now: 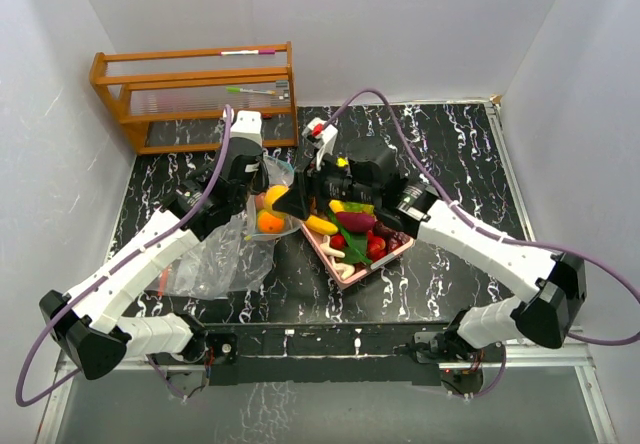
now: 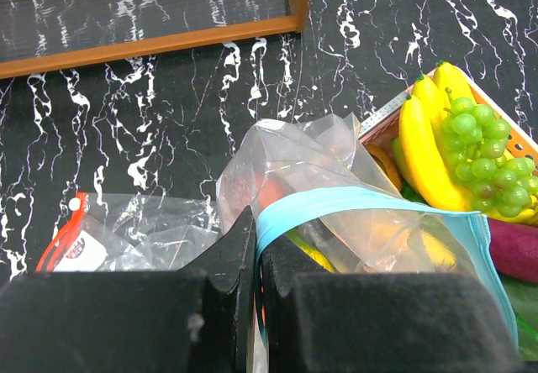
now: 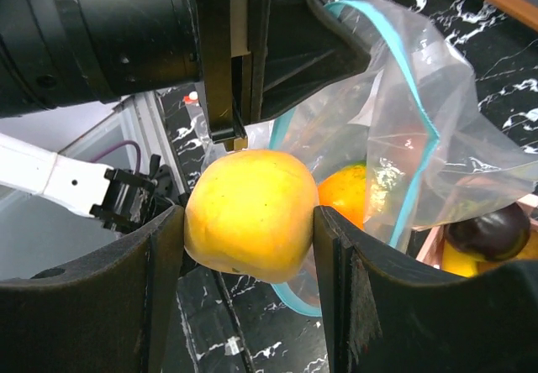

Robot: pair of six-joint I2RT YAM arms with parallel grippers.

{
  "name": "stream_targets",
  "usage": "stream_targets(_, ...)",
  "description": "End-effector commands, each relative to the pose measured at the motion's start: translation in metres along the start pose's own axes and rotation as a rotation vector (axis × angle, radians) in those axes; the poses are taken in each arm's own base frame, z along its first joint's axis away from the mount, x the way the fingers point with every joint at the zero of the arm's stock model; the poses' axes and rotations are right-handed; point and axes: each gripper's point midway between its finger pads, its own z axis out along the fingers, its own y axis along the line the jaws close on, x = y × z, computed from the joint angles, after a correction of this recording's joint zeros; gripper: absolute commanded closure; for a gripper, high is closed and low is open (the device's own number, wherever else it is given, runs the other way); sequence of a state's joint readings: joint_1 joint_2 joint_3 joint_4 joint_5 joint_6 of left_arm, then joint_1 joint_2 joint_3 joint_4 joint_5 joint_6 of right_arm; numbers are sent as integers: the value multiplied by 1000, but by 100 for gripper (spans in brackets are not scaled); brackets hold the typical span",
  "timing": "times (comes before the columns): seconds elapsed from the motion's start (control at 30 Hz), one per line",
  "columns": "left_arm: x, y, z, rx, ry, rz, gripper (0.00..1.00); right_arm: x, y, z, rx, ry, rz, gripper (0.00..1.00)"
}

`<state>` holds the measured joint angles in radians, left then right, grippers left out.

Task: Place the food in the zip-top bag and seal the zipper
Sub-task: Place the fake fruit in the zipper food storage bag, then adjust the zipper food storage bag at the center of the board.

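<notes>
Gleaming round yellow fruit [image 3: 249, 213] in right hand [image 3: 246, 251]

No legible text; the red-and-white label [image 2: 74, 243] is too blurred

One zip-top bag [image 1: 215, 259], one pink tray [image 1: 350, 279], one wooden rack [image 1: 190, 56], two markers [image 1: 247, 52] on the rack. Countable food: one banana bunch [image 2: 424, 154], one green grape cluster [image 2: 479, 150], one yellow fruit [image 3: 250, 213], one orange [image 3: 345, 201], one dark plum [image 3: 487, 232]. The remaining tray pile overlaps too much to count.
</notes>
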<state>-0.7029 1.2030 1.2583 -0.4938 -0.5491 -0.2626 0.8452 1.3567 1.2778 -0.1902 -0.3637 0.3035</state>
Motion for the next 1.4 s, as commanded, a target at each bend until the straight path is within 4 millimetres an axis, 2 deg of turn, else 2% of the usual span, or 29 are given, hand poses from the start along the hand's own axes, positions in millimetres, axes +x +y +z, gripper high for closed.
stream_targets(0.0, -20, 0, -9, 19, -47, -33, 100, 5, -6, 11, 46, -2, 5, 58)
stream_targets(0.2, -23, 2, -18, 36, -56, -52, 100, 8, -38, 23, 191, -25, 17, 45)
stream_targets(0.3, -23, 5, -22, 32, -59, -55, 100, 12, -59, 26, 289, -22, 21, 27)
stream_targets(0.37, -24, 7, -25, 31, -64, -59, 100, 12, -61, 26, 299, -29, 18, 8)
stream_targets(0.4, -24, 8, -26, 29, -66, -59, 100, 10, -59, 26, 290, -37, 12, 3)
stream_targets(0.6, -21, 12, -26, 13, -62, -54, 100, -6, -45, 16, 249, -83, -6, 2)
stream_targets(0.77, -18, 15, -25, -7, -61, -50, 100, -23, -33, -6, 249, -127, 0, 2)
stream_targets(0.87, -19, 14, -24, -8, -65, -52, 100, -25, -32, -15, 272, -131, 10, 2)
stream_targets(0.97, -20, 13, -22, -9, -66, -50, 100, -16, -41, -18, 325, -89, 29, 2)
stream_targets(1.07, -22, 11, -21, 1, -67, -51, 100, 6, -54, -17, 377, -21, 51, 2)
stream_targets(1.2, -22, 11, -19, -4, -67, -47, 100, 31, -46, -9, 319, 36, 98, 3)
stream_targets(1.37, -20, 9, -17, 0, -63, -47, 100, 45, -37, 1, 283, 53, 130, 4)
